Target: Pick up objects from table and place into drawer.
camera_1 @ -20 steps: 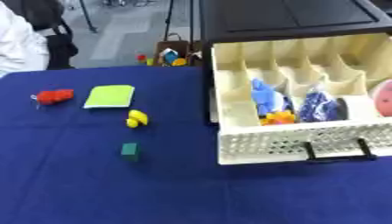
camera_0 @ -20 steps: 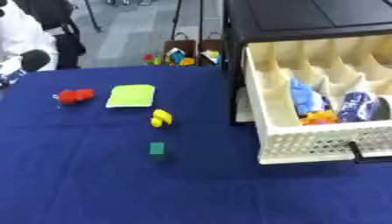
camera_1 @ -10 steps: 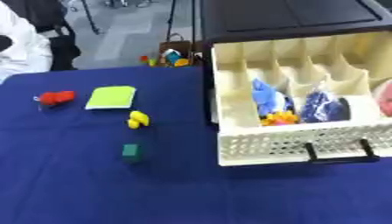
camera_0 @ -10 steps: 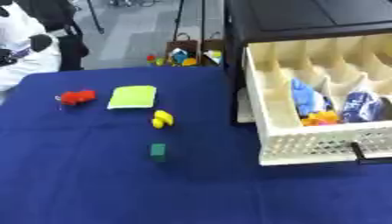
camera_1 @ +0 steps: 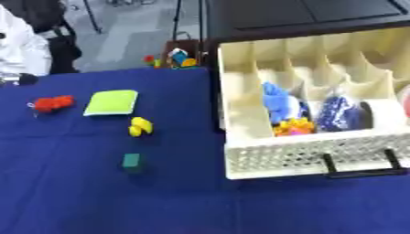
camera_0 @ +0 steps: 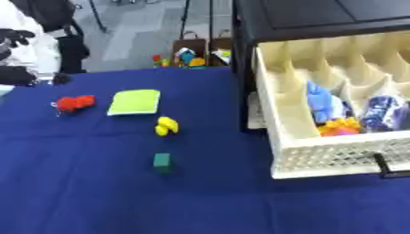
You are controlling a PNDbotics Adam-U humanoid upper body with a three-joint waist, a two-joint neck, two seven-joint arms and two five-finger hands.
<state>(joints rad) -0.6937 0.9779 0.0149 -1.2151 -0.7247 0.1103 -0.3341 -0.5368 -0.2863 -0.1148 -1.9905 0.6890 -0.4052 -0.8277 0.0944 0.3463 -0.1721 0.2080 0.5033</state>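
Note:
Four small things lie on the blue tablecloth (camera_0: 96, 196): a red toy (camera_0: 74, 103) at the far left, a flat lime-green square (camera_0: 134, 101) beside it, a yellow piece (camera_0: 166, 125) nearer the middle, and a dark green block (camera_0: 162, 160) closest to me. To the right stands the open cream drawer (camera_1: 304, 157) with a black handle (camera_1: 356, 167), pulled out of a black cabinet (camera_0: 320, 13). Its compartments hold a blue thing (camera_1: 276, 100), an orange and yellow thing (camera_1: 292, 126) and a blue patterned pouch (camera_1: 340, 112). Only my left hand shows, at the far left edge.
Beyond the table's far edge a bag with colourful items (camera_0: 188, 55) stands on the grey floor. A pink thing (camera_1: 404, 103) shows at the drawer's right edge. Open cloth stretches across the near half of the table.
The whole picture has shifted a little, so the camera moved. The four things on the cloth and the drawer keep their places.

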